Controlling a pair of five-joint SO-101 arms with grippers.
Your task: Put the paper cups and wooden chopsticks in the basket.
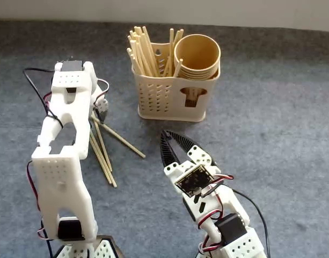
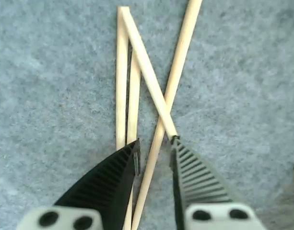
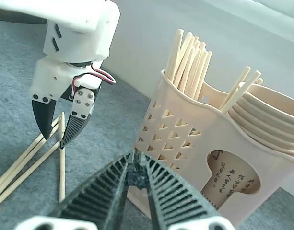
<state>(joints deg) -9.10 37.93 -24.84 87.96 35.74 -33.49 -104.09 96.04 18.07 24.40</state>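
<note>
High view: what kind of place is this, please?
Probably a robot test table rather than a dining room: the left arm and right arm stand on a grey mat, a basket holds paper cups, and loose chopsticks lie on the mat.

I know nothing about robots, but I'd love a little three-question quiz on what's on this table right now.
1. True or false: the paper cups already sit stacked inside the basket.
2. Pick one: the loose chopsticks lie A) on the grey mat, B) inside a cup, C) on a plate.
3. Fill the gap: the left arm's jaws stand ___ over the loose chopsticks.

Key: 1 true; 2 A; 3 open.
</note>
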